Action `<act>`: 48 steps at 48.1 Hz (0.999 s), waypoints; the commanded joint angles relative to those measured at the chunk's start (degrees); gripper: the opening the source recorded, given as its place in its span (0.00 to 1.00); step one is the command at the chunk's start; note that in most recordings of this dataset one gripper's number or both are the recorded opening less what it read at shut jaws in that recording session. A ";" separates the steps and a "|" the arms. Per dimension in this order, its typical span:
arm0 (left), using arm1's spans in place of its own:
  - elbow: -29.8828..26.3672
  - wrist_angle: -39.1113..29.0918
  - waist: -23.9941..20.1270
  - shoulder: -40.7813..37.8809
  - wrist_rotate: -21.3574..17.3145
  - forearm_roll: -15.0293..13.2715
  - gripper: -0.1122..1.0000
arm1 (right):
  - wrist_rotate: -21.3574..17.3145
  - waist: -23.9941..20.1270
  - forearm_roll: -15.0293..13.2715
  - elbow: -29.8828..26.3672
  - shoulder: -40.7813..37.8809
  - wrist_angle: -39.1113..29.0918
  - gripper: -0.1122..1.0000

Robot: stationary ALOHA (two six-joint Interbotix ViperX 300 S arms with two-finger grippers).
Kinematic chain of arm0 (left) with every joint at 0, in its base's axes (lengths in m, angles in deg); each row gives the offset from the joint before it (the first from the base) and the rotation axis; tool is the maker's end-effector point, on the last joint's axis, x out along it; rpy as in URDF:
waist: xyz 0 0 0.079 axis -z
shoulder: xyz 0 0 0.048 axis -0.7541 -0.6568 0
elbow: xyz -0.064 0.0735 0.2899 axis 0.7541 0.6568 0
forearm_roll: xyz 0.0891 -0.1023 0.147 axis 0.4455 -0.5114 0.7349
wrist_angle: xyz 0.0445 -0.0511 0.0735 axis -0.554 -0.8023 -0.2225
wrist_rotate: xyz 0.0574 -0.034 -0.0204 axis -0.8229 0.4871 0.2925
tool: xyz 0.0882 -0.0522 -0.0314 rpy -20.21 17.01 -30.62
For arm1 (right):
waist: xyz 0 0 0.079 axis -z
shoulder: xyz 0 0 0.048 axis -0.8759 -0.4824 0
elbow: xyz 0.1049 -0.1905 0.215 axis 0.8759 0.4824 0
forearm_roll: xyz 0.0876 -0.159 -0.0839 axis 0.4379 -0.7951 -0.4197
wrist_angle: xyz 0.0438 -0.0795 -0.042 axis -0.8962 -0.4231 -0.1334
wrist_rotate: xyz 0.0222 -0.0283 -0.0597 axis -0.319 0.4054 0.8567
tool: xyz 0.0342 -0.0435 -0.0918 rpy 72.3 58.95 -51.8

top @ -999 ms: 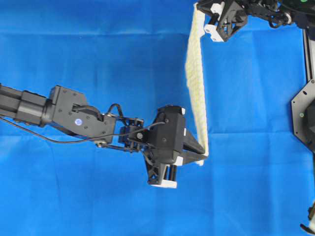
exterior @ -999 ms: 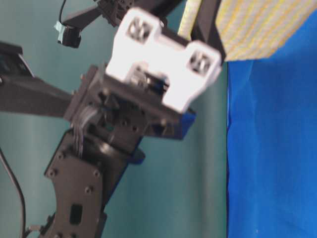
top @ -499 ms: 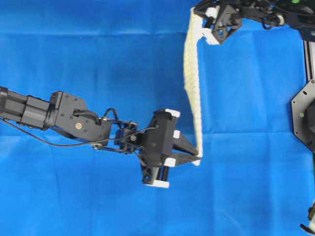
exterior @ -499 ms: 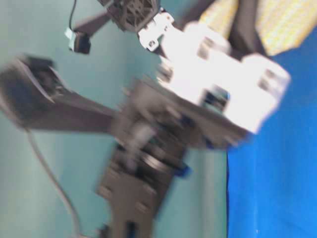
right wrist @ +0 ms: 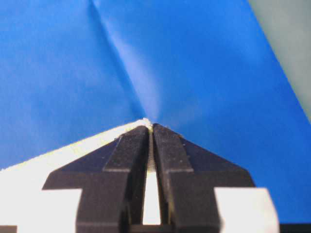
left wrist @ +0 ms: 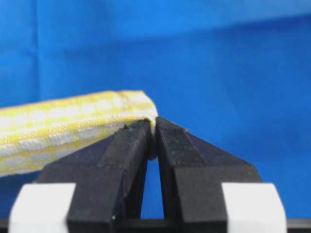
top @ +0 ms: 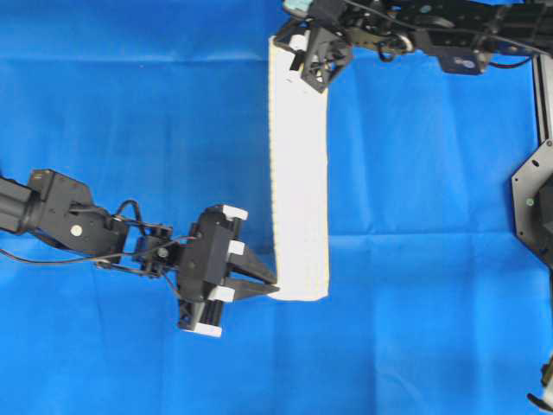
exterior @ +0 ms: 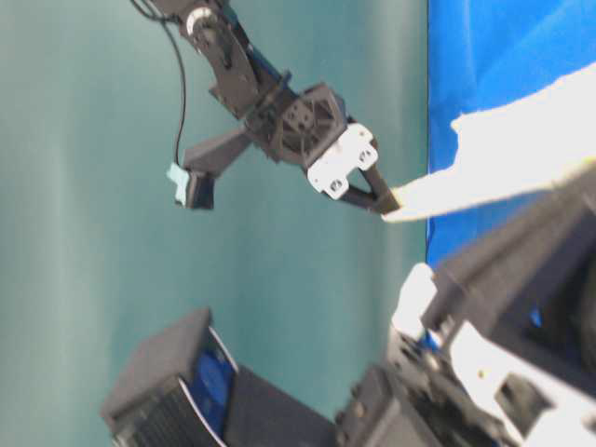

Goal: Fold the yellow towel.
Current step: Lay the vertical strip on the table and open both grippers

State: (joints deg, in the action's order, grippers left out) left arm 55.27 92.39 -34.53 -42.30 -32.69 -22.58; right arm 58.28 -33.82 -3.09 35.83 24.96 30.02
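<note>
The yellow towel (top: 300, 173) shows as a long pale strip running front to back over the blue sheet, stretched between both grippers. My left gripper (top: 273, 289) is shut on its near left corner; the left wrist view shows the yellow-checked hem (left wrist: 73, 126) pinched between the black fingers (left wrist: 129, 145). My right gripper (top: 289, 45) is shut on the far corner; the right wrist view shows the pale cloth (right wrist: 58, 155) clamped at the fingertips. In the table-level view the right gripper (exterior: 389, 207) holds the towel's end (exterior: 503, 158) off the sheet.
The large blue sheet (top: 130, 130) covers the table. A black mount (top: 536, 207) stands at the right edge. In the table-level view the left arm's body (exterior: 503, 372) fills the near right, and the sheet's edge (exterior: 428, 93) meets a teal wall.
Both grippers have moved left, carrying the towel. It was hanging edge-on as a narrow band; now it lies spread wider and flatter. The left arm has drawn back and lower.
</note>
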 commanded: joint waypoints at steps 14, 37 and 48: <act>1.14 0.18 0.26 2.55 1.58 -0.09 0.13 | 0.09 -0.62 -0.09 -2.55 -0.79 0.70 0.12; 0.35 -5.27 -1.58 5.54 1.58 -0.09 0.72 | 4.48 -2.81 -0.62 -2.55 0.26 0.00 0.75; 0.44 -15.12 -4.22 14.94 0.79 0.26 0.63 | 6.42 -3.34 -0.62 -0.79 6.42 -1.67 0.70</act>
State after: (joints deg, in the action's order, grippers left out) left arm 56.42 79.74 -37.69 -32.10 -31.73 -22.58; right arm 64.43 -36.72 -3.53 34.95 27.07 28.44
